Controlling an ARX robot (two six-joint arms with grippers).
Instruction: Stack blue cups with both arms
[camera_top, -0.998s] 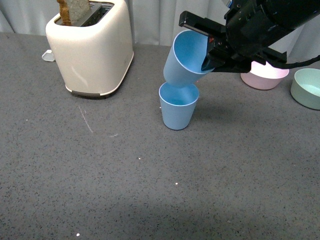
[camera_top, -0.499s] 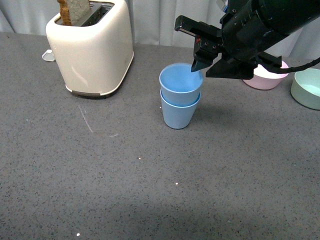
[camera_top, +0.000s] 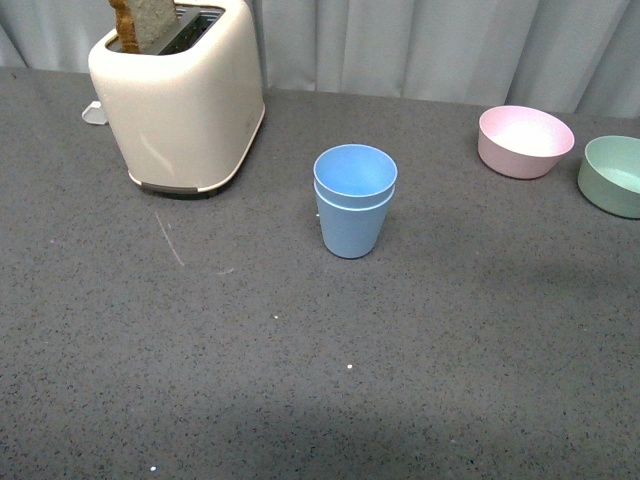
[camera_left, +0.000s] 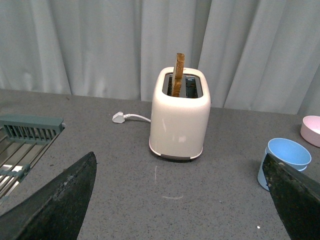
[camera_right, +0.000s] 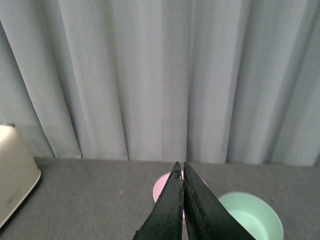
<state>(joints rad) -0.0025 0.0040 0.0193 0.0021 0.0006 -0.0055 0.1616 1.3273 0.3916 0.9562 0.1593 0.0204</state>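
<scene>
The two light blue cups (camera_top: 354, 200) stand upright in the middle of the grey table, one nested inside the other. Neither arm shows in the front view. In the left wrist view the stacked cups (camera_left: 285, 157) sit to the right of the toaster, partly behind one finger. My left gripper (camera_left: 185, 195) is open and empty, its black fingers (camera_left: 60, 200) far apart at the picture's edges, well back from the cups. My right gripper (camera_right: 180, 170) is shut and empty, raised and pointing at the curtain above the bowls.
A cream toaster (camera_top: 180, 95) with a slice of toast stands at the back left, its plug (camera_left: 119, 118) beside it. A pink bowl (camera_top: 525, 140) and a green bowl (camera_top: 612, 175) sit at the back right. A grey dish rack (camera_left: 27, 132) lies left of the toaster.
The right arm lowered the tilted cup into the standing one, let go and withdrew out of the front view. The cups now stand nested.
</scene>
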